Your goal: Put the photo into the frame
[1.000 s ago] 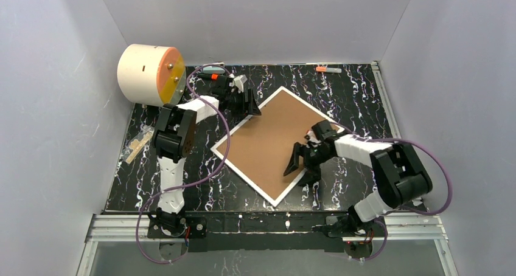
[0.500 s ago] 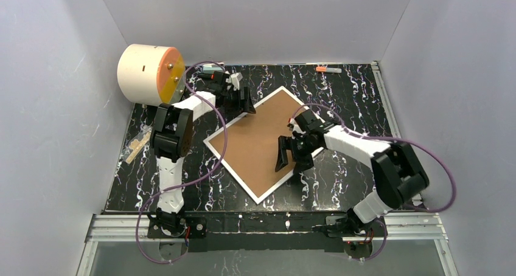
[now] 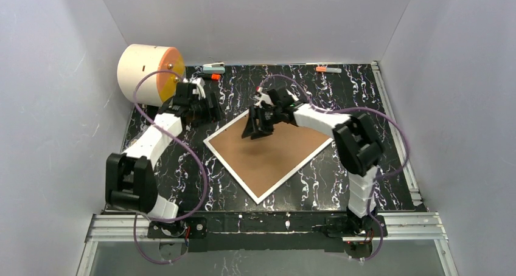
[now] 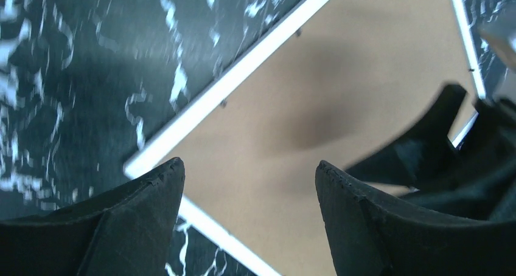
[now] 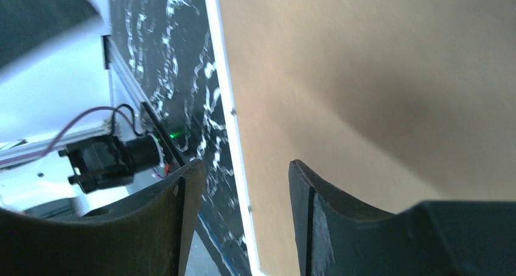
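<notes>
Frame (image 3: 271, 157) lies back-up on tabletop (image 3: 347, 182); photo not in view. Right claw (image 3: 254, 130) over frame's left part, left claw (image 3: 208, 110) beside far-left edge, both released, empty. I'd free edge tabs (image 4: 223, 103) gently.

We see a robotics lab cell: plain grey panels (image 3: 48, 75) enclose the black marbled table (image 3: 359, 100), an aluminium mounting rail (image 3: 115, 228) along its near edge.

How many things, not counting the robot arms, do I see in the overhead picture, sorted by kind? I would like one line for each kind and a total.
White picture frame, brown back up: 1
Cream cylinder with an orange face: 1
Small pieces by the far edge: 3
Total: 5
</notes>
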`<control>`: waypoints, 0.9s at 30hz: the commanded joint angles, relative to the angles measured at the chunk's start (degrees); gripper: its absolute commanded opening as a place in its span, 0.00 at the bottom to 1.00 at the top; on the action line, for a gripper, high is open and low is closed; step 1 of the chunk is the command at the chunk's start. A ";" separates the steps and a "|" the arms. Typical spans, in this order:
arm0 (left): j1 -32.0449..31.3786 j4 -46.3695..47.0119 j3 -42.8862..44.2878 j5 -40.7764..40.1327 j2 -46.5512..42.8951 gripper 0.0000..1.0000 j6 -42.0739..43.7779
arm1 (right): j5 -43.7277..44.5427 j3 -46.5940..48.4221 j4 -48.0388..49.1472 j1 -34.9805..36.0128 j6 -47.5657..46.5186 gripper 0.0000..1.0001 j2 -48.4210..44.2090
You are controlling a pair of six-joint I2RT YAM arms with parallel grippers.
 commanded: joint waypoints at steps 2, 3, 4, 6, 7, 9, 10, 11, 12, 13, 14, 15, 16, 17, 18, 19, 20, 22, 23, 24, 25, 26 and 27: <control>1.30 -3.24 -11.48 -3.05 -7.32 0.72 -6.33 | -10.00 11.69 9.93 5.27 4.06 0.54 12.13; 1.43 -2.97 -12.91 -2.47 -7.68 0.68 -7.19 | -11.08 13.85 9.52 6.43 3.66 0.50 14.11; 1.52 -3.00 -14.20 -1.96 -7.58 0.64 -7.63 | -12.10 15.39 9.34 7.51 3.32 0.45 15.86; 1.83 -2.92 -16.39 -1.34 -6.96 0.54 -8.42 | -14.32 17.56 9.39 9.31 2.67 0.36 18.30; 1.88 -2.68 -17.41 -1.17 -6.72 0.51 -8.74 | -14.73 18.33 8.90 9.84 2.11 0.32 19.02; 1.95 -1.49 -19.59 -1.57 -6.71 0.46 -9.22 | -15.33 18.80 8.88 10.32 1.51 0.28 19.84; 1.93 -1.10 -20.19 -1.88 -6.58 0.45 -9.38 | -16.04 18.81 8.90 10.42 1.48 0.27 20.28; 1.99 -0.70 -20.62 -1.92 -6.30 0.44 -9.34 | -16.75 18.86 8.81 10.48 1.46 0.26 20.89; 2.01 -0.32 -20.99 -2.01 -5.92 0.42 -9.29 | -17.37 19.16 7.94 10.50 1.17 0.25 21.76; 2.01 -0.27 -21.20 -2.07 -5.49 0.41 -9.24 | -17.87 19.43 7.07 10.62 0.78 0.25 22.13; 2.03 -0.02 -21.44 -1.97 -5.05 0.39 -9.16 | -18.16 19.50 6.23 10.78 0.18 0.25 22.70; 2.02 0.37 -21.81 -1.83 -4.65 0.38 -9.14 | -17.76 19.40 5.62 10.90 -0.42 0.25 22.95; 2.01 0.96 -22.27 -1.82 -4.28 0.37 -9.14 | -17.19 18.97 5.46 11.00 -0.65 0.24 23.01; 2.03 1.24 -22.65 -1.79 -3.97 0.36 -9.03 | -16.90 18.56 5.52 10.94 -0.71 0.24 23.14; 2.06 1.58 -22.97 -1.94 -3.62 0.36 -8.93 | -16.73 18.39 5.54 10.99 -0.72 0.24 23.37; 2.02 1.72 -23.29 -2.14 -3.35 0.35 -8.84 | -16.41 18.44 5.25 10.97 -0.72 0.24 23.63; 2.04 1.71 -23.55 -2.36 -3.23 0.34 -8.75 | -16.09 18.52 5.00 10.95 -0.80 0.24 23.90; 2.06 1.84 -24.15 -2.99 -3.30 0.32 -8.57 | -15.44 18.59 4.67 11.01 -0.81 0.24 24.34; 2.02 1.87 -24.51 -3.20 -3.34 0.32 -8.49 | -15.28 18.67 4.52 11.06 -0.81 0.24 24.61; 2.01 1.90 -24.73 -3.42 -3.36 0.31 -8.38 | -15.20 18.65 4.37 10.95 -0.81 0.24 24.79; 2.05 1.87 -24.96 -3.52 -3.27 0.31 -8.35 | -14.98 18.63 4.09 11.01 -0.81 0.24 25.00; 2.06 1.91 -25.12 -3.47 -3.14 0.31 -8.28 | -14.52 18.63 3.66 10.97 -1.04 0.25 25.16; 2.02 1.95 -25.24 -3.48 -3.09 0.31 -8.32 | -14.44 18.75 3.36 10.98 -1.40 0.25 25.33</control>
